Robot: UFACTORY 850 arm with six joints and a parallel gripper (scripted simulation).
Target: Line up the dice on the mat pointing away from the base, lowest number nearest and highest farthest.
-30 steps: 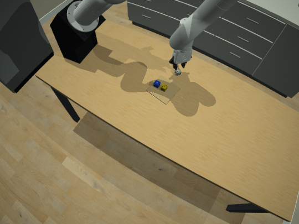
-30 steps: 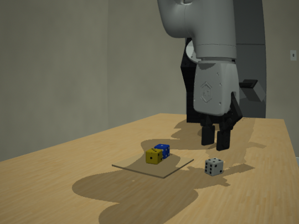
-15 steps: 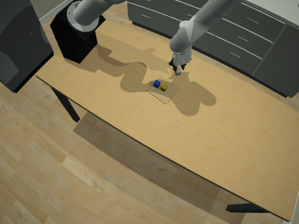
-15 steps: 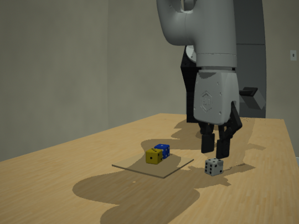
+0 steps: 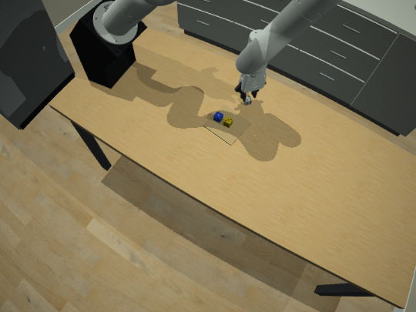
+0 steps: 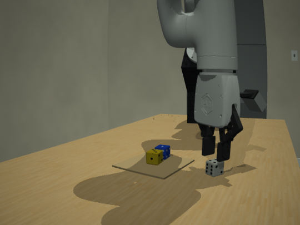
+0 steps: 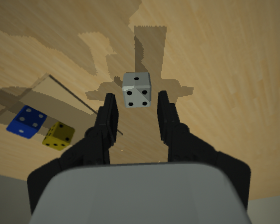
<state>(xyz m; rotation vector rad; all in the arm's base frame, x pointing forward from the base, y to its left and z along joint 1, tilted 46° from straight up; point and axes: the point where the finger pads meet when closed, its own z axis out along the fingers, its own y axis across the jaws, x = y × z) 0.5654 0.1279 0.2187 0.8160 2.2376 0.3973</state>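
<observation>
A white die [image 5: 248, 100] [image 6: 214, 167] [image 7: 136, 90] lies on the bare table, just off the mat's edge. My gripper [image 5: 247, 95] [image 6: 216, 153] [image 7: 137, 102] hangs right above it, fingers half open and empty, tips just over the die's top. A blue die [image 5: 218, 116] [image 6: 164, 150] [image 7: 26, 121] and a yellow die [image 5: 228, 122] [image 6: 154, 156] [image 7: 58, 135] sit side by side on the thin tan mat [image 5: 231, 135] [image 6: 166, 169] [image 7: 50, 87], the blue one nearer the robot's base.
The robot's black base block [image 5: 102, 52] stands at the table's far corner. Grey drawer cabinets [image 5: 308, 41] run behind the table. A dark cabinet [image 5: 27, 56] stands beside the table's left end.
</observation>
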